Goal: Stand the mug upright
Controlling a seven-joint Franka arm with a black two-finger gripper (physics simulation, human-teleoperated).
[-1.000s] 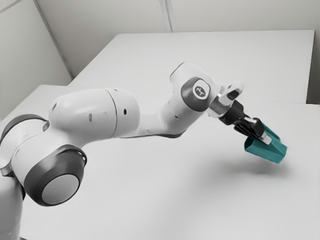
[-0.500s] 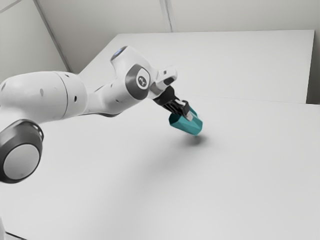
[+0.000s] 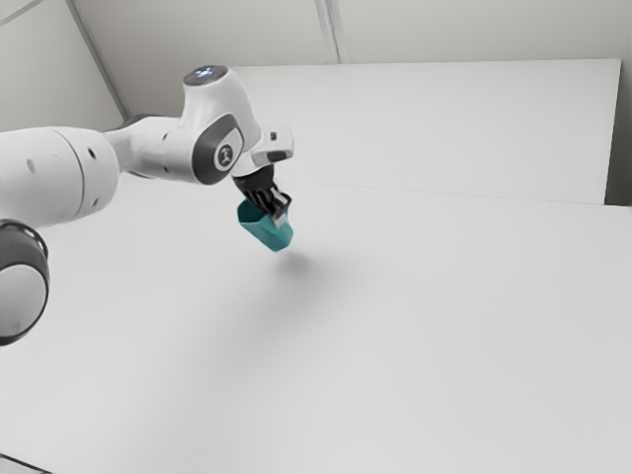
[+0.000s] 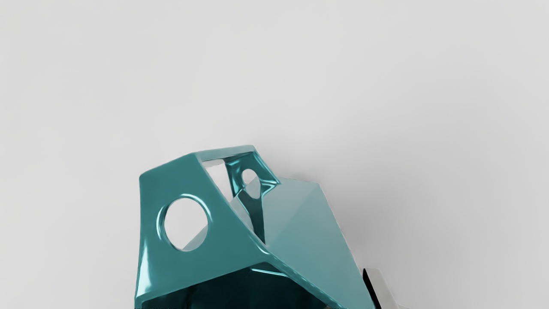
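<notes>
In the exterior view my gripper (image 3: 276, 209) points down and toward the exterior view's right, holding the teal mug (image 3: 267, 229). The faceted mug hangs tilted above the table, its shadow a little off to the side. Its open end faces up toward my hand. In the wrist view the mug (image 4: 300, 219) shows its handle with round holes and part of its dark inside. One fingertip (image 4: 379, 287) lies against its outer wall; the other finger is hidden there.
A wide white table (image 3: 415, 326) lies beneath the mug. Behind it stands another pale flat surface (image 3: 444, 128), and walls rise at the back.
My arm has drawn back toward the exterior view's left with the mug in its grip. The hand has turned to point more steeply down, and the mug has tilted with it.
</notes>
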